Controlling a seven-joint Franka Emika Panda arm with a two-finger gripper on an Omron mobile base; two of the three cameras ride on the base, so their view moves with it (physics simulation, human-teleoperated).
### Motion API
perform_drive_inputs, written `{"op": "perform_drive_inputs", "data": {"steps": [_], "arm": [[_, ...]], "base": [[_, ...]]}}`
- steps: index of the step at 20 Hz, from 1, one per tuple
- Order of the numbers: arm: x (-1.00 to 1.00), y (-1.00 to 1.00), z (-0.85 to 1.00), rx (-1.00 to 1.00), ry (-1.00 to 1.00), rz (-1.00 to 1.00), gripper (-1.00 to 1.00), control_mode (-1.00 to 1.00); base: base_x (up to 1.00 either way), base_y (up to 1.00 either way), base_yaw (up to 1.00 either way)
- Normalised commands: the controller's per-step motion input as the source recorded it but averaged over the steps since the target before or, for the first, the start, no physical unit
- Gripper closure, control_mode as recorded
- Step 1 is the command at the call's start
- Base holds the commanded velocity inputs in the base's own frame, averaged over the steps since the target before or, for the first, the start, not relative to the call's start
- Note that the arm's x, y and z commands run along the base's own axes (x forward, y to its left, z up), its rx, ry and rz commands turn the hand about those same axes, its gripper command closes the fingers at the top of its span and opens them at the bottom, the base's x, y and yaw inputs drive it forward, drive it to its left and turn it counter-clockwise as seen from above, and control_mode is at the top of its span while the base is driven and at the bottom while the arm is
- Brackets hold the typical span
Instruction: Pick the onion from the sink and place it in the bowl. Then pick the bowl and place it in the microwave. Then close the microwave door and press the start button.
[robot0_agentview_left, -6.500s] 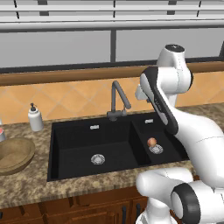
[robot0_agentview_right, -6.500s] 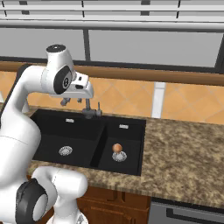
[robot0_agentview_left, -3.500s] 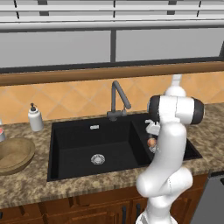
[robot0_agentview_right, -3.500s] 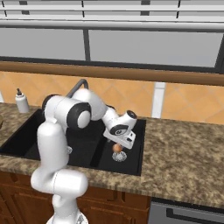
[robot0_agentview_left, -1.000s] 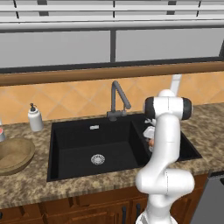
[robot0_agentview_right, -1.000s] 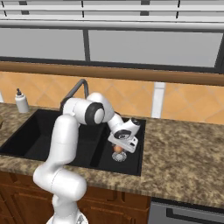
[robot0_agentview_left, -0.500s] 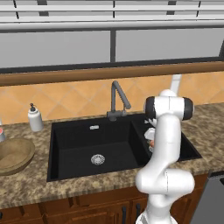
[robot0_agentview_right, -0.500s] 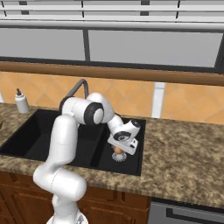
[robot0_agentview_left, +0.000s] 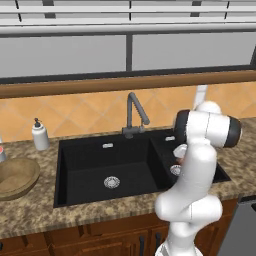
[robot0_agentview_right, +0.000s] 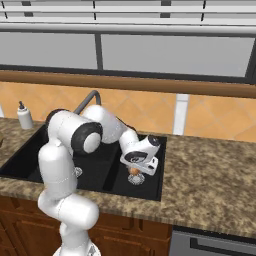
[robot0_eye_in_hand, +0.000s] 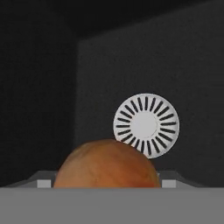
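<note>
The reddish-tan onion (robot0_agentview_right: 134, 170) lies in the narrower right basin of the black sink (robot0_agentview_left: 85, 160), beside the silver drain (robot0_eye_in_hand: 146, 124). My gripper (robot0_agentview_right: 136, 167) reaches down into that basin, and its jaws are closed on the onion's sides. In the hand view the onion (robot0_eye_in_hand: 107, 164) bulges up between my fingertips (robot0_eye_in_hand: 43, 183) at the bottom, with the drain just beyond it. The brown wooden bowl (robot0_agentview_left: 15, 175) sits on the counter far to the left of the sink. The microwave and its door are out of view.
A dark gooseneck tap (robot0_agentview_left: 134, 112) stands behind the divider between the basins. A white soap bottle (robot0_agentview_left: 40, 136) is on the counter back left. Speckled granite counter (robot0_agentview_right: 210, 175) stretches to the right of the sink. The basin walls are close around the hand.
The jaws have closed in from wide open onto the onion. The arm has swung down into the right basin, and the onion has hardly moved.
</note>
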Motion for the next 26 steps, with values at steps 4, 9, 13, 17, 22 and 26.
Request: {"op": "perform_drive_inputs", "data": {"steps": [4, 9, 13, 17, 22, 26], "arm": [[-0.89, 0.08, 1.0, -0.1, -0.1, 0.0, 1.0, -1.0], [-0.69, 0.14, 1.0, -0.03, -0.01, 0.0, 1.0, -1.0], [-0.58, 0.26, 1.0, 0.0, 0.04, 0.0, 1.0, -1.0], [-0.67, 0.52, 0.92, -0.01, 0.05, 0.0, 1.0, -1.0], [-0.41, 0.99, 0.56, -0.09, 0.02, 0.05, 1.0, -1.0], [-0.14, 1.0, 0.39, -0.11, 0.03, 0.12, 1.0, -1.0]], "base": [[0.0, 0.0, 0.0], [0.0, 0.0, 0.0], [0.0, 0.0, 0.0], [0.0, 0.0, 0.0], [0.0, 0.0, 0.0], [0.0, 0.0, 0.0]]}}
